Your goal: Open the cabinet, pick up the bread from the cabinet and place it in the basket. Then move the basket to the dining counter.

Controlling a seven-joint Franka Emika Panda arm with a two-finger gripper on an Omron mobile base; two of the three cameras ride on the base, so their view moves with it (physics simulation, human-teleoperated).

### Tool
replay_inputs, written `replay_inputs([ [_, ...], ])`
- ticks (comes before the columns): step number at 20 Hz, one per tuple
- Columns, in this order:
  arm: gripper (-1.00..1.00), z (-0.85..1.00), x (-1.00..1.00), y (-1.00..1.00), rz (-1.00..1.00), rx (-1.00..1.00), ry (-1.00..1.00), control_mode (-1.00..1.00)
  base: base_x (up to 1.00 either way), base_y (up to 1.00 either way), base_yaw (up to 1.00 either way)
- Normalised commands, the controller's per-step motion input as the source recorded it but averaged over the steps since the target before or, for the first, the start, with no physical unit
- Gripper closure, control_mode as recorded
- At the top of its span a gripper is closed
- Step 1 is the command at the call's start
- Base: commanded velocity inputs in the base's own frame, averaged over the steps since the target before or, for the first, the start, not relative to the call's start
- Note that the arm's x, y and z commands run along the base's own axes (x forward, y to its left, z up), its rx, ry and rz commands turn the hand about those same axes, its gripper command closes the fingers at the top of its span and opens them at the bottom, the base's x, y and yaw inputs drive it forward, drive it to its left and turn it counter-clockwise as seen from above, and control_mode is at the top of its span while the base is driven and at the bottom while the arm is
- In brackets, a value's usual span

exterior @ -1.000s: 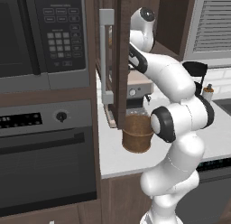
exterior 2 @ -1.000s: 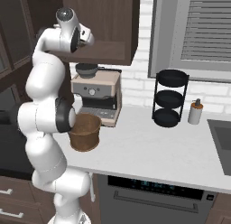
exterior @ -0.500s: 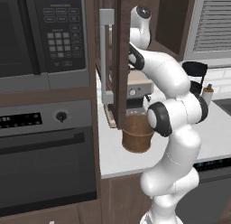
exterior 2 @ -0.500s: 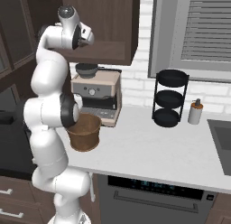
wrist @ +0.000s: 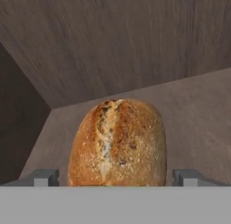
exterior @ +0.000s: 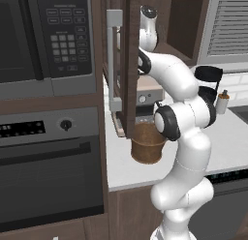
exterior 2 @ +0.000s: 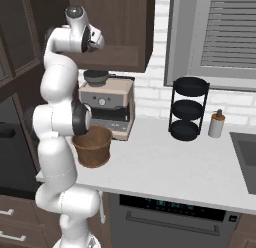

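Note:
The bread (wrist: 118,144), a golden-brown crusty bun, lies on the cabinet shelf (wrist: 198,110) right in front of the hand. My gripper (wrist: 117,178) is open, one fingertip on each side of the bun with a small gap at both sides. The cabinet door (exterior: 129,65) stands swung open, its grey bar handle (exterior: 114,60) facing the camera. My arm reaches up into the cabinet (exterior 2: 120,27). The brown basket (exterior: 147,146) (exterior 2: 92,146) stands on the white counter below, beside the arm. The dining counter is out of view.
A coffee machine (exterior 2: 107,104) stands behind the basket. A black tiered rack (exterior 2: 186,109) and a soap bottle (exterior 2: 216,124) are further right, with a sink edge (exterior 2: 246,152) beyond. The microwave (exterior: 43,36) and oven (exterior: 48,176) fill the left.
The upper arm has shifted slightly toward the cabinet opening. The gripper stays open and the basket has not moved.

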Motion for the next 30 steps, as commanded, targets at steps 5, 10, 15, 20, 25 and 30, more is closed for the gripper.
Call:
replay_inputs([
  [5, -1.0, 0.0, 0.28, 0.0, 0.0, 0.0, 0.0, -1.0, 0.0, 0.0, 0.0],
  [10, -1.0, -0.12, 0.24, 0.0, 0.0, 0.0, 0.01, -1.0, 0.0, 0.0, 0.0],
  [15, -1.0, -0.35, 0.18, 0.0, 0.0, -0.01, 0.0, -1.0, 0.0, 0.0, 0.0],
  [20, -1.0, -0.54, 0.11, 0.0, 0.0, -0.09, 0.0, -1.0, 0.0, 0.0, 0.0],
  [25, -1.0, -0.18, 0.11, 0.0, 0.0, -0.01, 0.0, -1.0, 0.0, 0.0, 0.0],
  [30, 1.0, -0.12, 0.01, 0.01, 0.0, 0.01, 0.0, -1.0, 0.0, 0.0, 0.0],
])
